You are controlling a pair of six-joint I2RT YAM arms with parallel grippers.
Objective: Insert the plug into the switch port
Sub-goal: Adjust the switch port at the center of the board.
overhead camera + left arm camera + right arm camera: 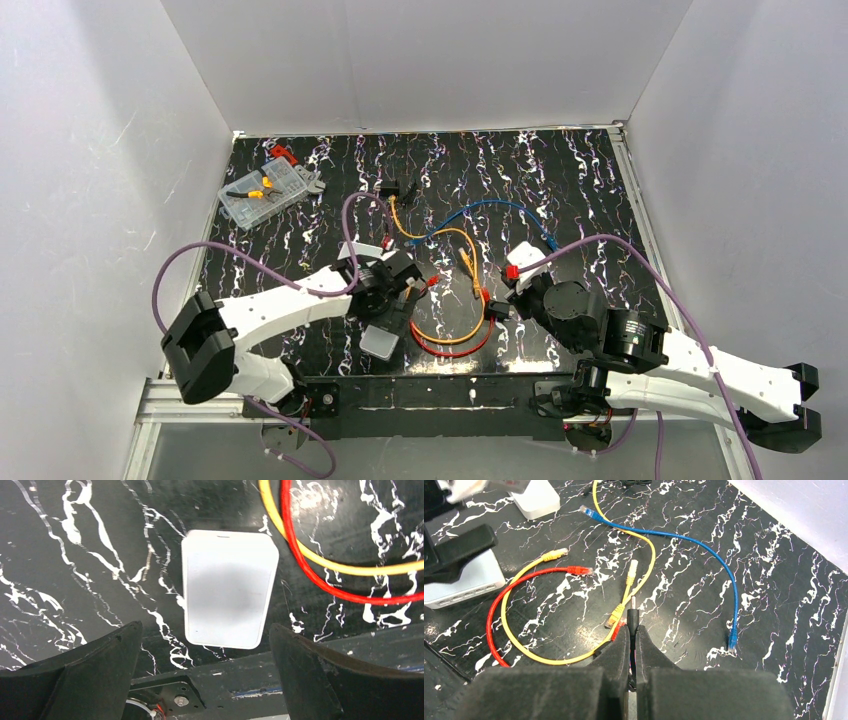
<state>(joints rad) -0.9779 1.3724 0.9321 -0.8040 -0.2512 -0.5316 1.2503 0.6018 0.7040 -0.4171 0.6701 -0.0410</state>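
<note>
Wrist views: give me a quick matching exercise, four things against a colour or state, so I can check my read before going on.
Things:
1. left pincer
2. right pincer
3. switch box
4. rightmost cable

Colour or state:
A. shut
B. blue
C. open
D. lying flat on the table

Pairs: 1-C, 2-A, 3-D, 4-B.

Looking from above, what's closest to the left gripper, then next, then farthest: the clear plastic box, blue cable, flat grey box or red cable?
1. The flat grey box, right under the open left gripper.
2. The red cable, just to its right.
3. The blue cable, farther back and to the right.
4. The clear plastic box, far back on the left.
</note>
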